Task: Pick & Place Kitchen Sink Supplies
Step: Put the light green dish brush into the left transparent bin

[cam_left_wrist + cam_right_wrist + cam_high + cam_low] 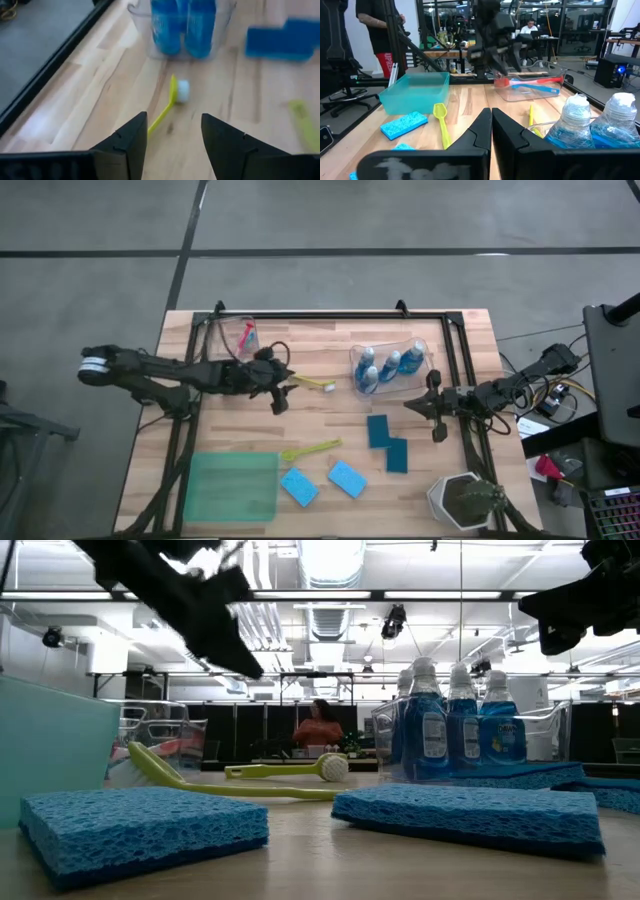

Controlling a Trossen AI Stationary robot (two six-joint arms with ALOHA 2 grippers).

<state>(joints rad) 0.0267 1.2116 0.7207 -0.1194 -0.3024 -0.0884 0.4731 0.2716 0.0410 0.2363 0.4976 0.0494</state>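
My left gripper [284,388] [172,135] hovers open above the table's middle left, with nothing between its fingers. Just ahead of it a yellow-green brush [312,383] [167,107] with a white head lies flat on the wood. Blue bottles [390,365] [450,725] stand upright in a clear bin [425,350]. A pink and a blue brush [535,85] lie in a second clear bin [240,338] at the far left. Another yellow-green brush [310,450], two blue sponges [298,487] [347,478] and two teal sponges [378,430] [397,455] lie on the table. My right gripper [435,412] [491,117] waits shut at the right.
A green tray [232,485] sits at the near left corner. A white faceted pot with a plant [465,500] stands at the near right. A black frame [330,313] runs along the far edge. People show in the room beyond the table.
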